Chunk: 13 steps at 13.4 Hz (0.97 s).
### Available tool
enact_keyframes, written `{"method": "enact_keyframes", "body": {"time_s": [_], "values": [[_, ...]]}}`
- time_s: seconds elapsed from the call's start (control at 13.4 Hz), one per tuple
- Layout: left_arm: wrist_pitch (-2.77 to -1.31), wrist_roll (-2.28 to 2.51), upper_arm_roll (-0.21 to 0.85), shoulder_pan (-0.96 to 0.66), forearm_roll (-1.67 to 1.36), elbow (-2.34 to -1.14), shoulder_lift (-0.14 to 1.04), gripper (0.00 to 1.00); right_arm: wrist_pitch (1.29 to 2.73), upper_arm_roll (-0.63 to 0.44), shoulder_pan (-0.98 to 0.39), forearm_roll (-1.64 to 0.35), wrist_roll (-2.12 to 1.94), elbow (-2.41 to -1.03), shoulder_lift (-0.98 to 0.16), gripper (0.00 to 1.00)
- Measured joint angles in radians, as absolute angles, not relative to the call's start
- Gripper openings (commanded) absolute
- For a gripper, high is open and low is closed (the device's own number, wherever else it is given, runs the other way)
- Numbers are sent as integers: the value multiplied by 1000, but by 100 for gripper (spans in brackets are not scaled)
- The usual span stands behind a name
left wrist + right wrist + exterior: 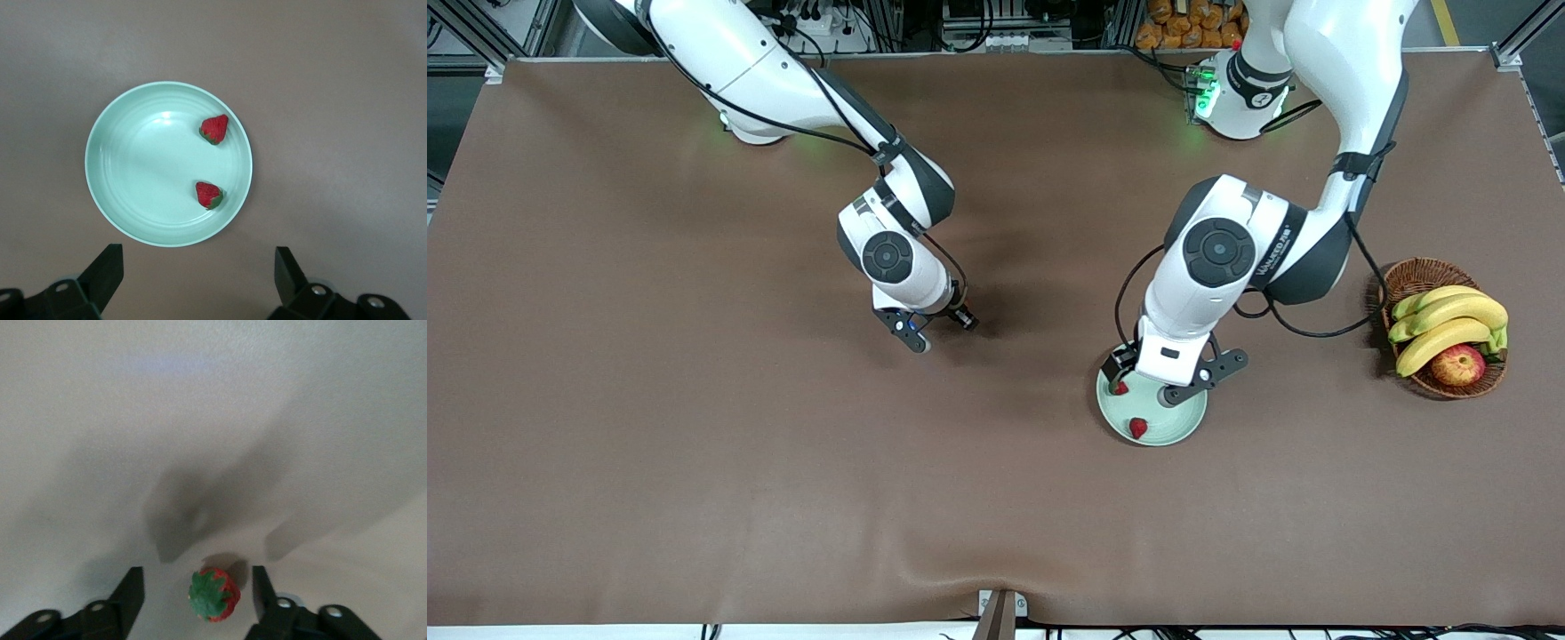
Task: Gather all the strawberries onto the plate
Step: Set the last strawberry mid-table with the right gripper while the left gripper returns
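Strawberries in plate: two (215, 128) (209, 195), lying on the mint-green dish, apart from each other; in the front view one (1138, 428) near the rim at 6 o'clock, the other (1120, 388) at about 10 o'clock, partly under the left arm's hand.
Third strawberry (213, 594): on the bare brown surface, between the right jaws, green cap facing the right wrist camera; touched by neither finger; hidden in the front view under the right hand.
Plate (1183, 428): round, pale mint-green, shallow, flat on the surface toward the left arm's end, nearer to the front camera than both arm bases.
Left gripper (199, 272): hung over the plate's rim; jaws released and spread wide, holding nothing; both dark fingers (105, 270) seen in the left wrist view past the plate's edge.
Right gripper (198, 595): low over the surface near mid-table, at about 9 o'clock from the plate and well apart from it; jaws parted either side of the third strawberry, a gap on each side, nothing grasped.
Basket (1416, 277): brown wicker, at about 3 o'clock from the plate, at the left arm's end of the surface.
Basket contents: yellow bananas (1449, 324) and a red-yellow apple (1458, 364).
Surface (783, 489): brown cloth cover.
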State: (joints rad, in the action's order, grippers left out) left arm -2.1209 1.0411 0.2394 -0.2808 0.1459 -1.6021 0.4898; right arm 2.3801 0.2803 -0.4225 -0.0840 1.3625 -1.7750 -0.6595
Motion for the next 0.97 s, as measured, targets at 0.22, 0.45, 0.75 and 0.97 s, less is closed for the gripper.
{"method": "enact_keyframes", "body": {"time_s": [0.22, 0.45, 0.75, 0.97], "values": [[-2121, 1041, 242, -313, 146, -1604, 514, 100, 2137, 275, -385, -84, 1369, -1626, -654, 100], [-2142, 1041, 243, -358, 146, -1604, 554, 100, 1957, 273, -308, -83, 1355, -1512, -605, 100], [-2257, 1041, 246, -460, 146, -1581, 644, 100, 1838, 272, -152, -83, 1117, -1501, -526, 100], [-2297, 1041, 236, -582, 146, -1473, 764, 100, 1765, 271, -49, -83, 941, -1497, -492, 100]]}}
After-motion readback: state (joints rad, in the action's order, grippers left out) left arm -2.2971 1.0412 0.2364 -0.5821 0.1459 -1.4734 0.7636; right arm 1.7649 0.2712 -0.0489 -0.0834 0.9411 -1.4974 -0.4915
